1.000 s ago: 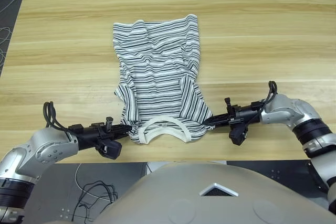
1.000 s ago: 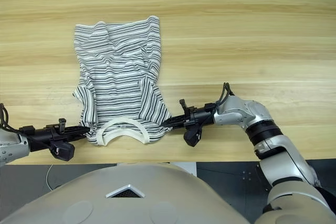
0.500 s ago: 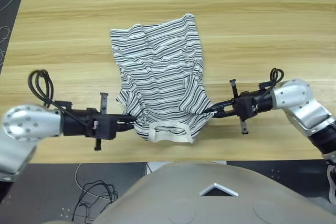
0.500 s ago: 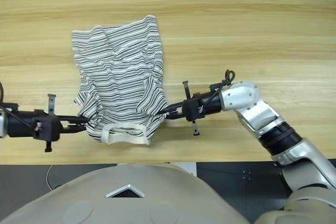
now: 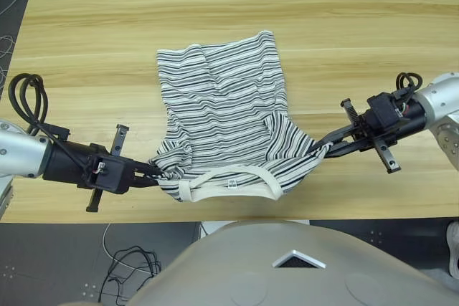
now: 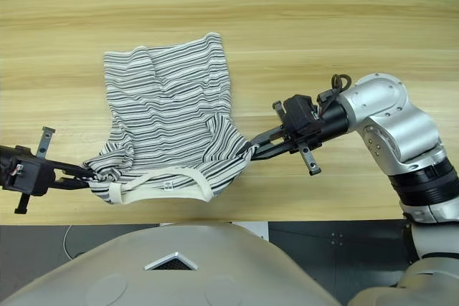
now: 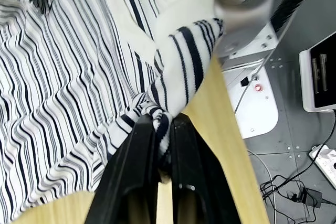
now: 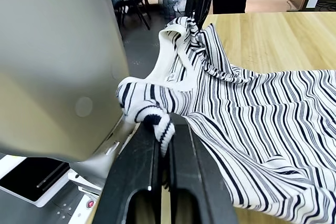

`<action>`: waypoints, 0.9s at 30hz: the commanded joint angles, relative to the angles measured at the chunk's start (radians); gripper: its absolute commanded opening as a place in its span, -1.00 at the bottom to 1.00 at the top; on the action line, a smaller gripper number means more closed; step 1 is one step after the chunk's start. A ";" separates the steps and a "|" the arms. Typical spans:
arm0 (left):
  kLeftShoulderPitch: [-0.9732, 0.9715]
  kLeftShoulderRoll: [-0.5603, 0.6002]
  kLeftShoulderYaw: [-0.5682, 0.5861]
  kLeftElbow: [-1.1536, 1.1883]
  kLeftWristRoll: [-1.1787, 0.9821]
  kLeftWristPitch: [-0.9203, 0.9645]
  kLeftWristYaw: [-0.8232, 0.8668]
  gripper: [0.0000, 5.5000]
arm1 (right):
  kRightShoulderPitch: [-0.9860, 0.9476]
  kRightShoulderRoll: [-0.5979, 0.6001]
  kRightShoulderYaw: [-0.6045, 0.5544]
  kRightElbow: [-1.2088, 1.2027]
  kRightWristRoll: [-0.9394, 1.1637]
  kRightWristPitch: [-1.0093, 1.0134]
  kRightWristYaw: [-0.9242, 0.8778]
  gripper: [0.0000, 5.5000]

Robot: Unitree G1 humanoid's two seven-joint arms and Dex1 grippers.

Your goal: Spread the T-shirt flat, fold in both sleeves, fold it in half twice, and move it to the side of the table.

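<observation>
Left eye view, seen from above: the striped T-shirt (image 5: pixel 222 112) lies on the wooden table (image 5: pixel 373 26), close to its near edge. Its hem is toward the far side and its white collar (image 5: pixel 229 185) toward me. The body is wrinkled, and both shoulder corners are stretched outward. My left gripper (image 5: pixel 149 175) pinches the left shoulder corner, its two fingers closed on a bunch of striped cloth, as the left wrist view confirms. My right gripper (image 5: pixel 324 150) clamps the opposite shoulder corner, its fingers narrow with fabric between them. The arms flank the shirt along the table's near edge. Cables (image 5: pixel 122 256) lie on the dark floor below.
</observation>
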 commanded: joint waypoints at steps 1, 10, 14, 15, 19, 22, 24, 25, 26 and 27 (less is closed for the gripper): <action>0.066 -0.048 0.110 -0.099 -0.044 0.033 -0.065 -0.95 | 0.066 -0.011 -0.046 -0.053 0.011 0.042 0.038 -0.96; -0.030 -0.069 0.141 -0.105 -0.082 0.101 -0.089 -0.95 | 0.094 0.045 -0.102 -0.058 -0.023 0.092 0.013 -0.96; -0.223 -0.068 0.016 -0.005 -0.082 0.130 -0.071 -0.95 | 0.004 0.147 -0.100 0.031 -0.077 0.094 -0.051 -0.96; -0.271 -0.074 -0.020 0.023 -0.080 0.144 -0.069 -0.95 | -0.023 0.176 -0.093 0.064 -0.102 0.089 -0.069 -0.96; -0.467 -0.134 -0.183 0.158 -0.018 0.162 -0.068 -0.95 | -0.122 0.288 -0.077 0.219 -0.201 0.054 -0.121 -0.96; -0.584 -0.188 -0.278 0.279 0.042 0.176 -0.060 -0.95 | -0.214 0.371 -0.077 0.385 -0.282 0.005 -0.156 -0.96; -0.644 -0.222 -0.321 0.363 0.081 0.176 -0.054 -0.95 | -0.264 0.417 -0.079 0.492 -0.329 -0.038 -0.172 -0.96; -0.670 -0.237 -0.336 0.400 0.097 0.174 -0.055 -0.95 | -0.283 0.435 -0.082 0.538 -0.349 -0.057 -0.176 -0.96; -0.702 -0.257 -0.353 0.447 0.117 0.171 -0.052 -0.95 | -0.305 0.454 -0.086 0.591 -0.367 -0.077 -0.182 -0.96; -0.732 -0.276 -0.367 0.493 0.137 0.165 -0.047 -0.95 | -0.326 0.470 -0.092 0.640 -0.384 -0.098 -0.191 -0.96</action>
